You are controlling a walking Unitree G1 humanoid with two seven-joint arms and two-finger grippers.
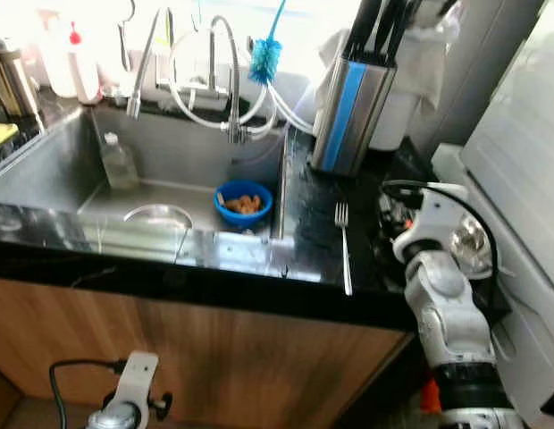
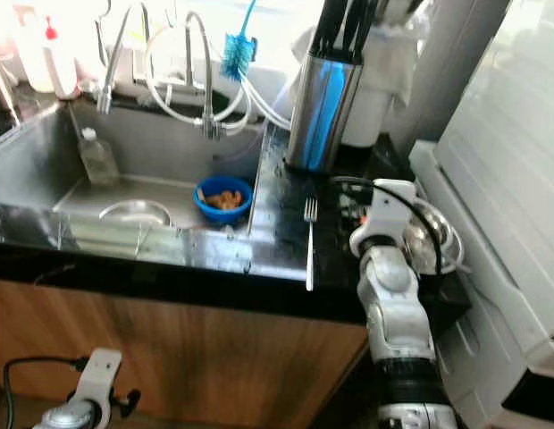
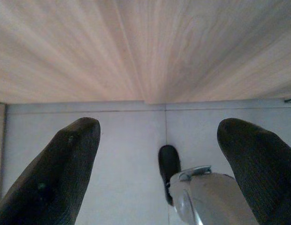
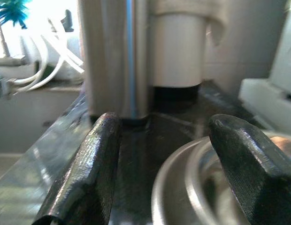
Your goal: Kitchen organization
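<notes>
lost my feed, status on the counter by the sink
Right end effector open over steel bowl. Left end effector open, idle by cabinet. Fork untouched on countertop, nothing blocking it.

A silver fork (image 1: 343,247) is lying flat on the black countertop (image 1: 308,232) in the lower middle of the left eye view, its tines pointing toward the back and its thin handle running down toward the counter's front edge. A shiny steel bowl (image 1: 469,246) is sitting upright on the same counter at the right of the frame, well apart from the fork and partly hidden behind the robot's arm. A small blue bowl (image 1: 244,203) holding orange-brown scraps is resting upright in the steel sink (image 1: 170,156), in the basin's right front corner near the frame's centre.
</notes>
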